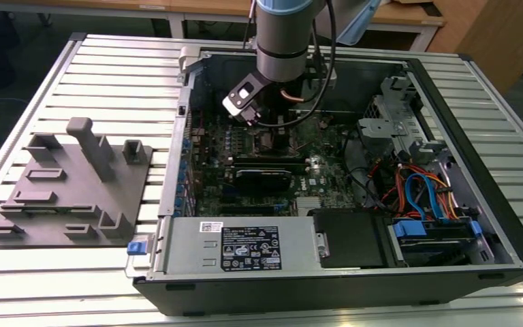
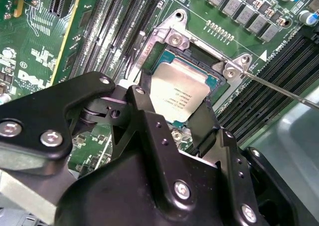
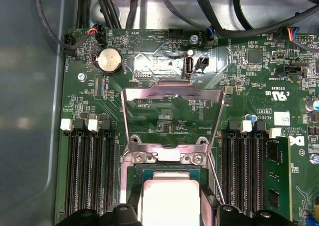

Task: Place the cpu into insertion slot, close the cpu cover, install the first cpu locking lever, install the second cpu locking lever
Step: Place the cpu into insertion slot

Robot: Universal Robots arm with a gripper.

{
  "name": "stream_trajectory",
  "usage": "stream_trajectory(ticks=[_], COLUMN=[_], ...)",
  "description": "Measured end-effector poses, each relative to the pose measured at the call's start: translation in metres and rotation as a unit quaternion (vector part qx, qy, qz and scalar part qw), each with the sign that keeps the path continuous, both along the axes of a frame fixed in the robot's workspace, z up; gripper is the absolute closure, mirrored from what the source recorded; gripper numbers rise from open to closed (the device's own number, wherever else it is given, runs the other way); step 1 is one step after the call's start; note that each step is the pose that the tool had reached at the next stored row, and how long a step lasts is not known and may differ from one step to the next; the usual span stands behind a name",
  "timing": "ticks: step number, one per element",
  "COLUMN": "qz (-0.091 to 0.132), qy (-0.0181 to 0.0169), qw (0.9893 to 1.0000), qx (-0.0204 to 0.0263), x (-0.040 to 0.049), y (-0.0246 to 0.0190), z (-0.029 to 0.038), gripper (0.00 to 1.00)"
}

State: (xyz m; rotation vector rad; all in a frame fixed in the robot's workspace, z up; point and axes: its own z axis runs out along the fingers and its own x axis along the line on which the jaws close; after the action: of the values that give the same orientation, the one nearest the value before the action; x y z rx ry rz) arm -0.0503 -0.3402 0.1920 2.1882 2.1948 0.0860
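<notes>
slatted table (image 1: 116, 75) (pale): pc case (image 1: 334, 294), grey fixture (image 1: 62, 199)

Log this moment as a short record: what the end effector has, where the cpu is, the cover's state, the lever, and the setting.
end effector: shut on the cpu, low over the socket
cpu: metal top up, at the socket; whether it is fully seated cannot be told
cpu cover: open, standing away from the socket, not over the cpu
locking lever: thin wire beside the socket, not holding the cover
setting: open computer case on a slatted table; grey fixture on the exterior view's left
</notes>
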Motion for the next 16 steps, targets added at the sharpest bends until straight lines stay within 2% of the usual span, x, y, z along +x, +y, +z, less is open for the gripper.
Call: stream_trajectory(ticks=[10, 11, 12, 13, 16], qz=[0.000, 0.000, 0.000, 0.000, 0.000], qy=[-0.0004, -0.0003, -0.0002, -0.0002, -0.0002], qw=[1.0000, 1.0000, 1.0000, 1.0000, 1.0000], qx=[0.0007, 0.0006, 0.0003, 0.0003, 0.0002], x=[0.0002, 0.0001, 0.0001, 0.0001, 0.0001], y=[0.0003, 0.0002, 0.0001, 0.0001, 0.0001], z=[-0.0006, -0.0005, -0.0003, -0.0003, -0.0003], gripper=[0.45, 0.39, 0.39, 0.33, 0.33])
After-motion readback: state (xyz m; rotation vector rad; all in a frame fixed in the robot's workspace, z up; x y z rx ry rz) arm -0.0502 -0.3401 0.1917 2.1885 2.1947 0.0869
